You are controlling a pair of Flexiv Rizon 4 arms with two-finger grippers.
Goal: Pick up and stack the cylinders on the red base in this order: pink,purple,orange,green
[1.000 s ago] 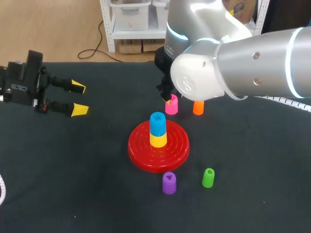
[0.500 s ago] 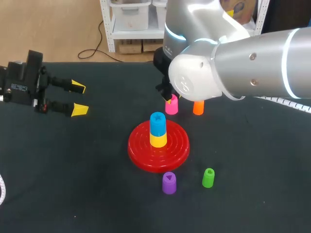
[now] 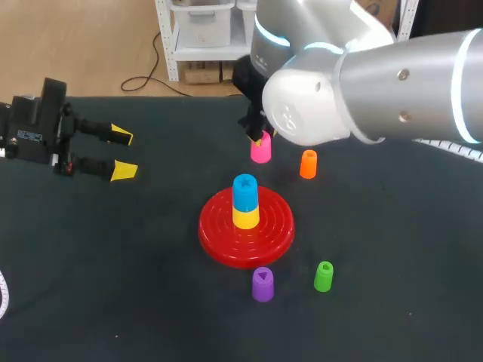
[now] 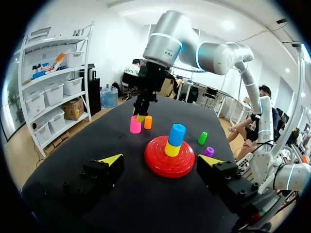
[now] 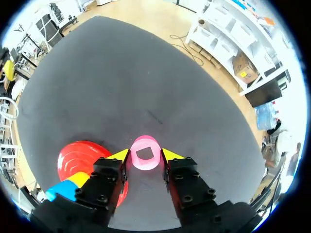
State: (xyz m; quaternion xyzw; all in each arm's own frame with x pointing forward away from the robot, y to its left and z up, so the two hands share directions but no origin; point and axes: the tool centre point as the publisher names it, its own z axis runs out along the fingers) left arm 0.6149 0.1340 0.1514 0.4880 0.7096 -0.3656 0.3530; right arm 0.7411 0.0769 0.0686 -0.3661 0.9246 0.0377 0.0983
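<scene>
One piece is up: our right tool (image 5: pixel 145 154) grips the pink cylinder (image 3: pixel 260 148), now lifted off the counter (image 3: pixel 113 264); the red base (image 3: pixel 219 241) beside the tool comes next.

My glossy silver-grey right arm (image 3: pixel 392 83): fat rounded housings, glowing pale-blue rings at the joints, black wrist section. A white ribbed cable (image 3: pixel 453 160) runs under it. My right jaws: chunky black fingers (image 5: pixel 109 184) with round screw holes and bright yellow wedge tips. My left jaws: boxy black body with a white label, and two black bars ending in yellow wedge fingertips (image 3: pixel 121 136).
</scene>
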